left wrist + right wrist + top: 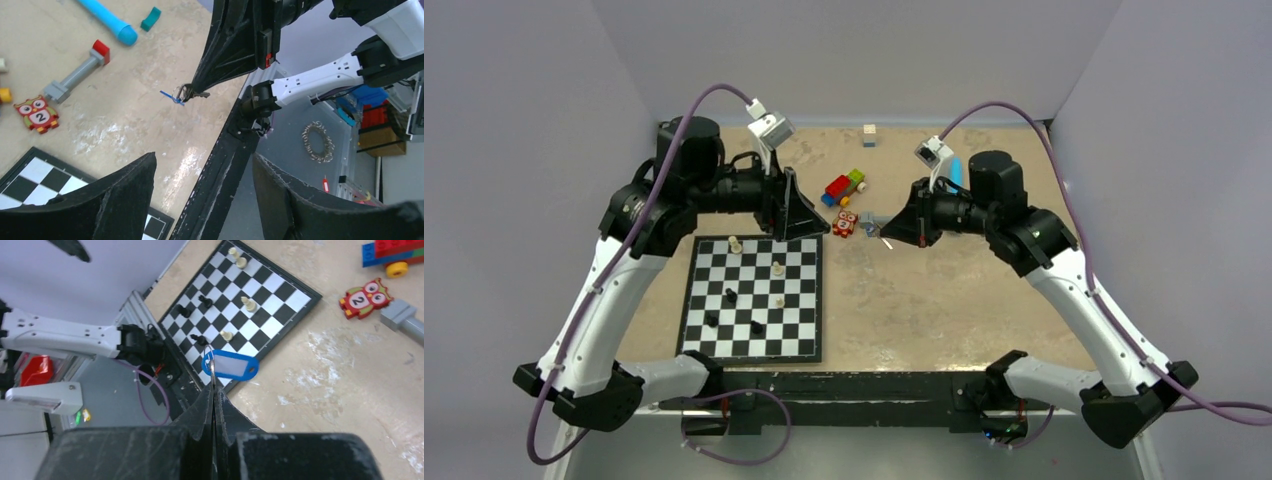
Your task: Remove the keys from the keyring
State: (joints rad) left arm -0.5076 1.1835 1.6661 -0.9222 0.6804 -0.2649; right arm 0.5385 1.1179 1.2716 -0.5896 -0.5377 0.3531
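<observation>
Pale lilac walls (854, 50) close in your workspace on three sides. The table (944, 300) is sandy and mottled, with scuffed pale patches. A chessboard (754, 300) lies on its left half with a few pieces standing on it.

Your left gripper (204, 160) hangs by the board's far right corner, fingers spread wide with nothing between them. Your right gripper (214, 390) is pinched tight on the thin metal ring of the keyring (231, 365) and holds it in the air, off the table, in the gap between the two grippers.

From your right wrist, the blue tag shows its flat face. Its long axis runs sideways from the ring, across the line of the fingers. From your left wrist, the tag is edge-on, a thin blue sliver.

Of the keys (201, 94), you can make out one small grey shaft. It juts from the ring on the side away from the tag and lies roughly level.
</observation>
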